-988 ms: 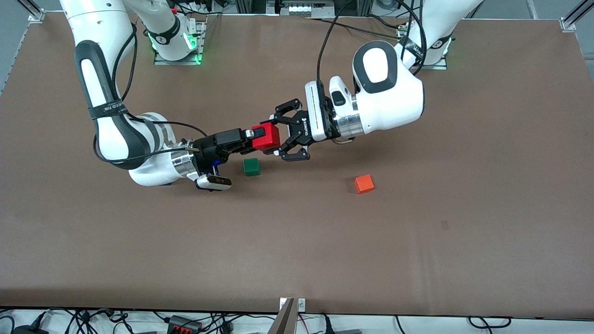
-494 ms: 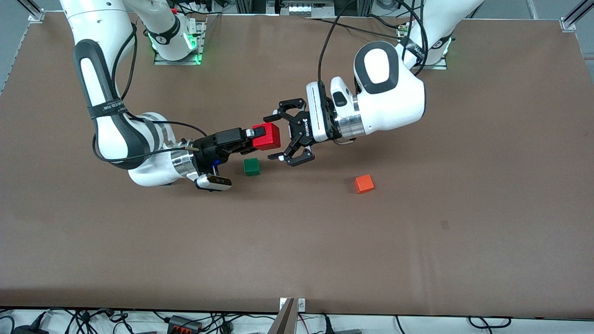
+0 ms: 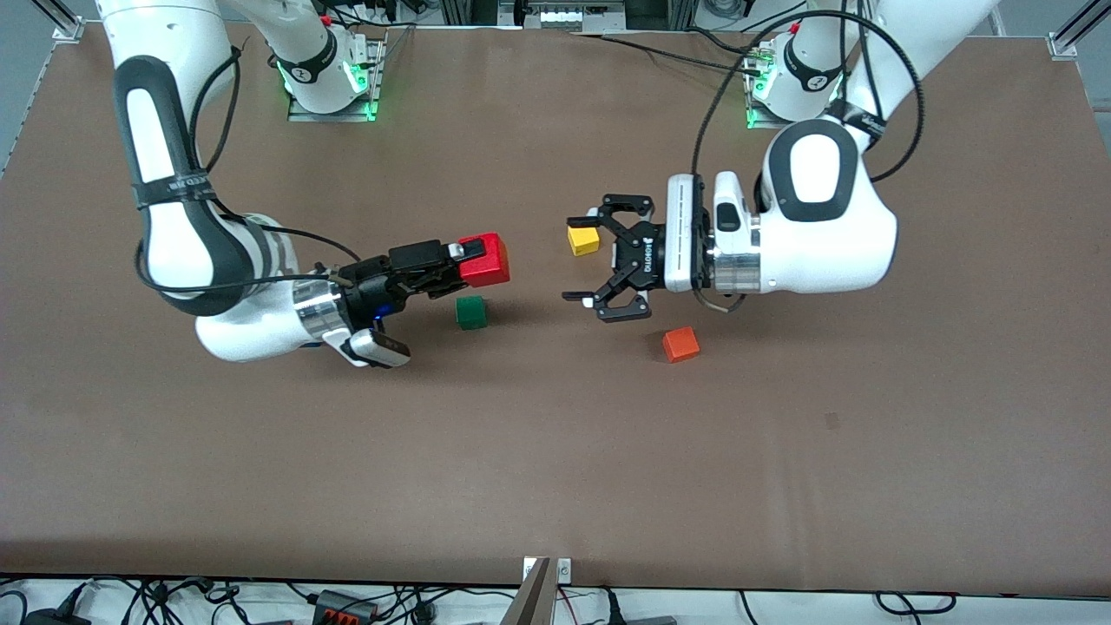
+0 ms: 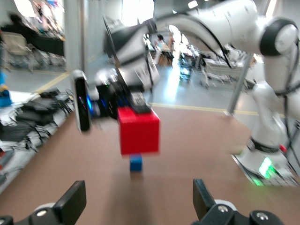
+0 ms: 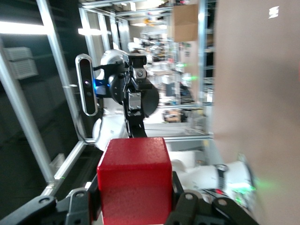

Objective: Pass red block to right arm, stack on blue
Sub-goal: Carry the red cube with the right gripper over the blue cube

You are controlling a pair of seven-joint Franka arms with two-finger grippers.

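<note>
- Since the earlier frames the left gripper [image 3: 608, 265] has let go of the red block [image 3: 484, 259] and pulled away toward its own arm's end of the worktop [image 3: 555, 486]; a clear gap now separates it from the block, where a second ago its jaws were around the cube.
- Its claw-like jaws now stand wide apart and hold nothing, over bare worktop between the yellow cube [image 3: 582, 240] and the orange-red cube [image 3: 680, 345].
- The yellow cube, covered by the left arm before, has come into sight at about 11 o'clock from the left gripper.
- The right gripper [image 3: 460, 259] has its slim jaws clamped on the red block, holding it in the air, above the green cube [image 3: 470, 312], which lies at about 6 o'clock from it; the right arm has shifted slightly toward its own end.
- The green and orange-red cubes lie where they did.
- The blue cube cannot be seen in the front view; in the left wrist view it shows small [image 4: 136, 163] on the worktop just under the held red block [image 4: 138, 130].
- The right wrist view shows the red block [image 5: 134, 179] between the fingers [image 5: 77, 206]; the left wrist view is blurred.
</note>
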